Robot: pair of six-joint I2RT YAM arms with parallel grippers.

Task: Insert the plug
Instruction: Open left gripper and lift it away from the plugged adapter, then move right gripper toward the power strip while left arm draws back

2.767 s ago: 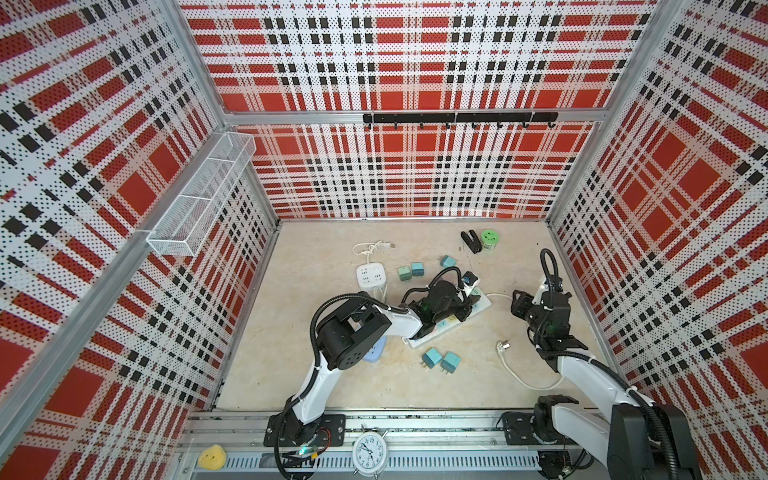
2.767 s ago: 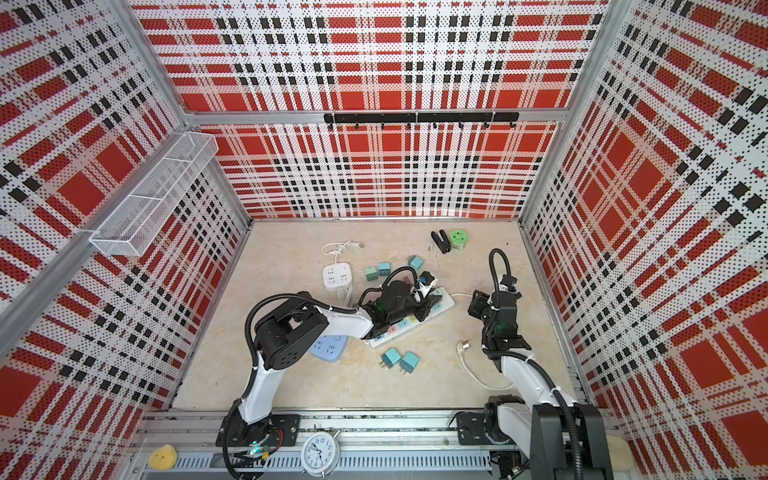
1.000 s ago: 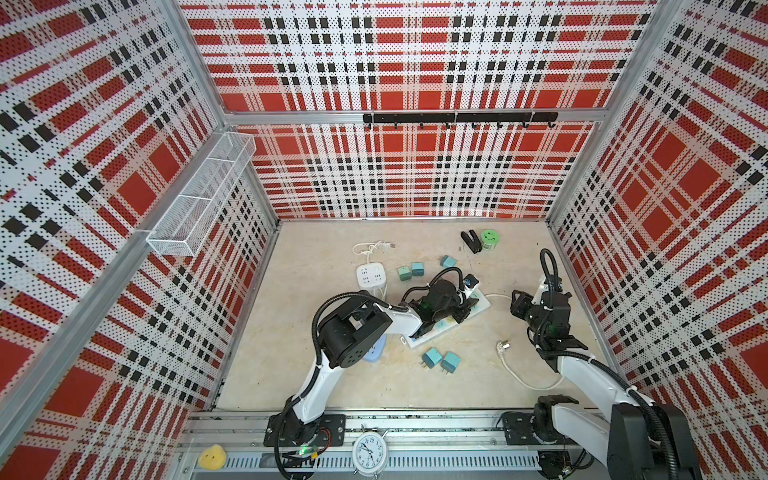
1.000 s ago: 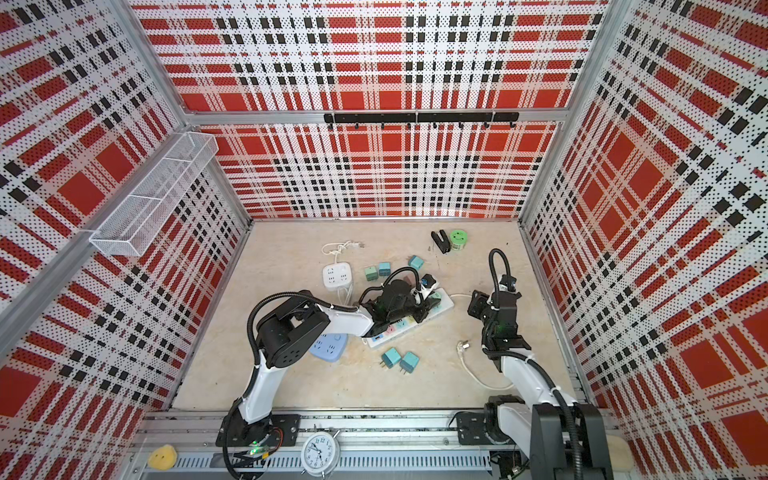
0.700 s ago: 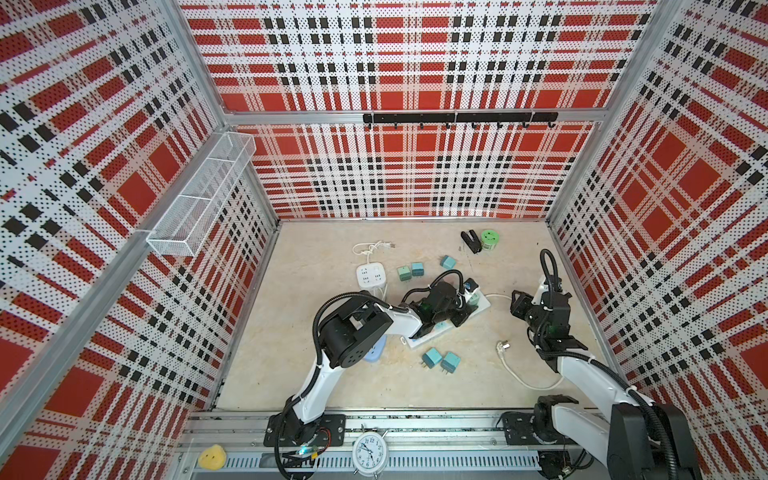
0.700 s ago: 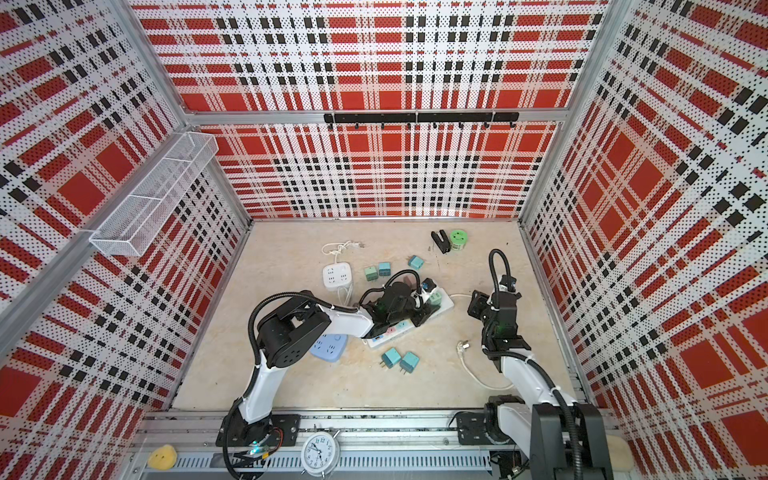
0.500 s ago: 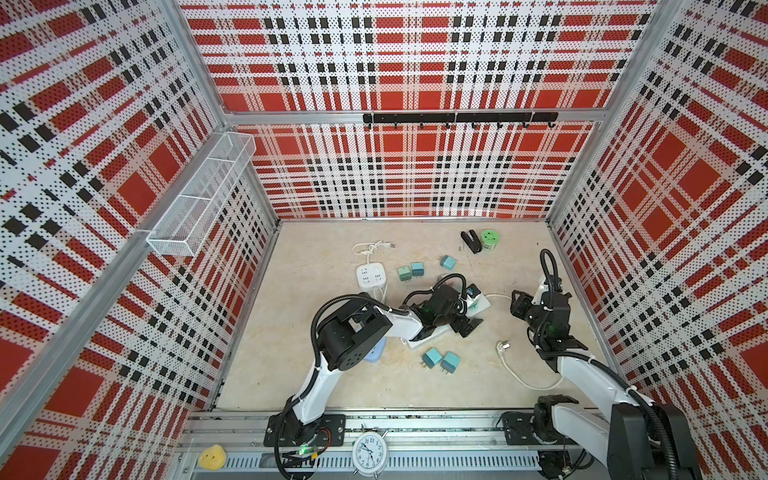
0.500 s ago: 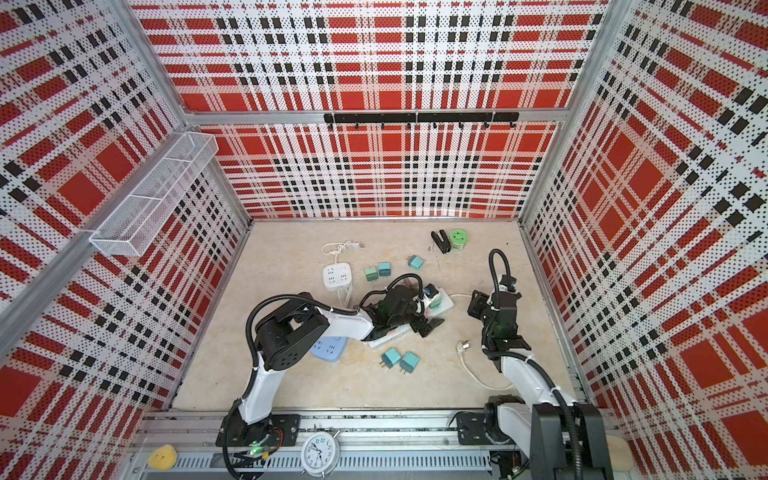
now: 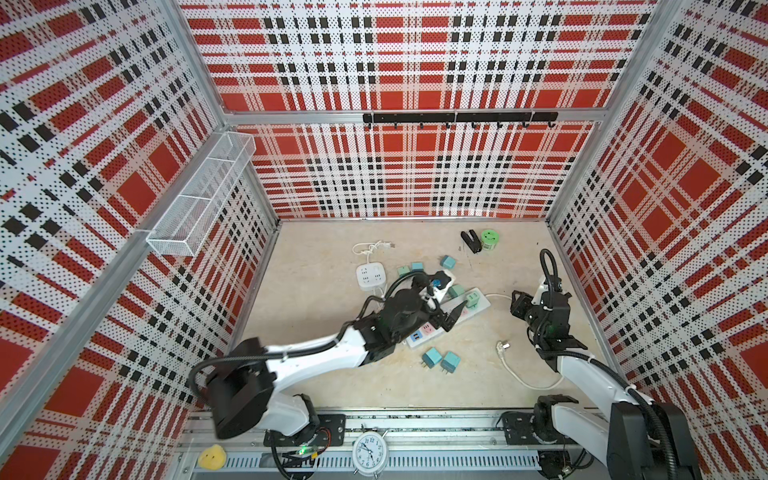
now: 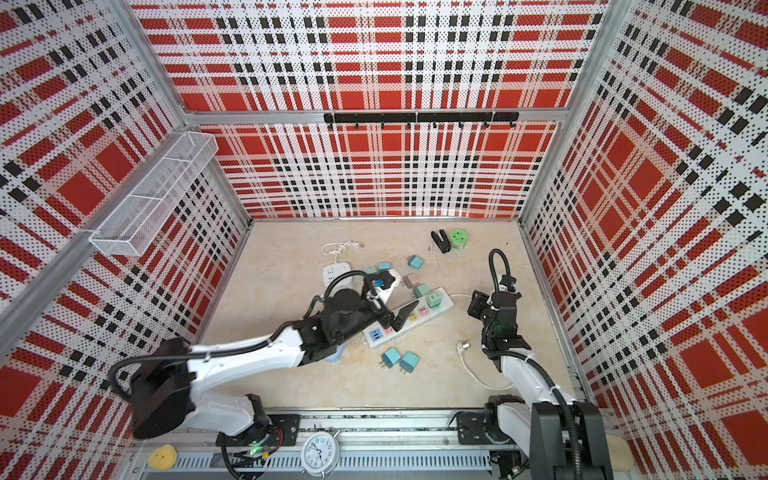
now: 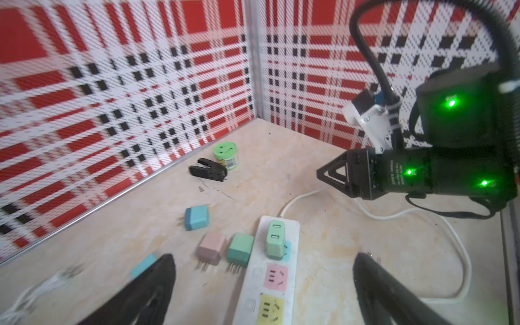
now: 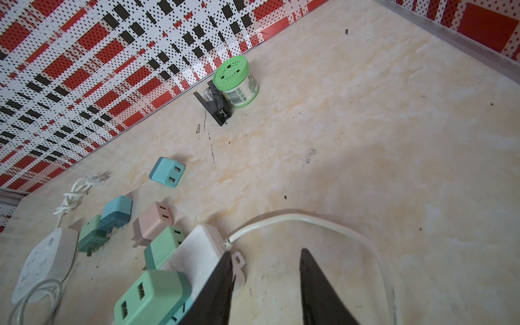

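The white power strip lies slantwise in the middle of the floor in both top views. A light green plug stands upright in its end socket, nearest the cable. My left gripper hovers high over the strip, to the left of that plug. It is wide open and touches nothing. My right gripper is held above the table, to the right of the strip's cable end. Its jaws are apart over bare floor.
Loose pink, green and blue plugs lie beside the strip, and two teal ones lie in front of it. A white socket hub, a green can and a black clip sit behind. The strip's cable loops right.
My left gripper has opened wide and drawn well back and up from the light green plug, which stays in the strip. The right arm has not moved.
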